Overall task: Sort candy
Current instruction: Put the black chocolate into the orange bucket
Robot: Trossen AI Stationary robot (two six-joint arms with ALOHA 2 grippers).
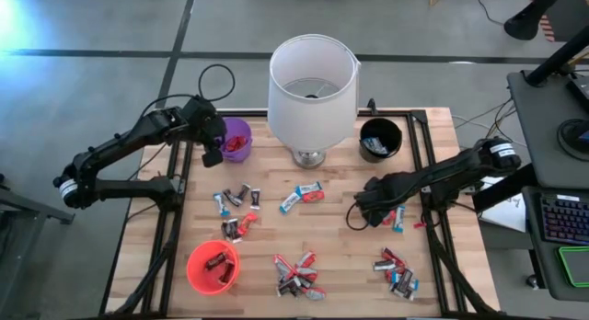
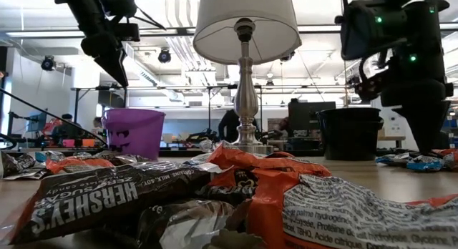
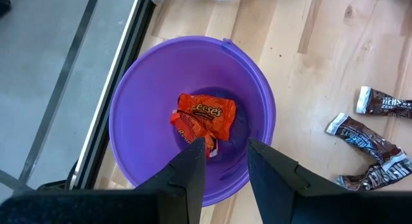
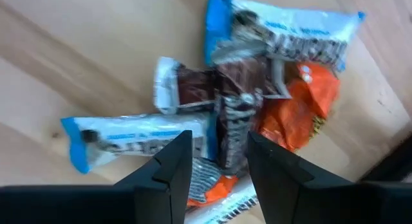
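Candy (image 3: pixel 205 116), two orange pieces in purple cup (image 3: pixel 132 108); left tool (image 3: pixel 223 158) apart above; right tool (image 4: pixel 217 161) apart, empty

- left arm reaches in from the worktop's left edge toward the back, left gripper (image 3: pixel 222 161) pointing down, fingers parted, empty
- right arm stretched low from the right, right gripper (image 4: pixel 219 161) fingers parted, empty

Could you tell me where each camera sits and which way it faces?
High: overhead, slanting down on table, both arms.
Low: table height, looking across candy into the room; arms overhead.
Left wrist: over the purple cup; left gripper open.
Right wrist: over a candy pile; right gripper open.
Shared: purple cup in high, low, left wrist.
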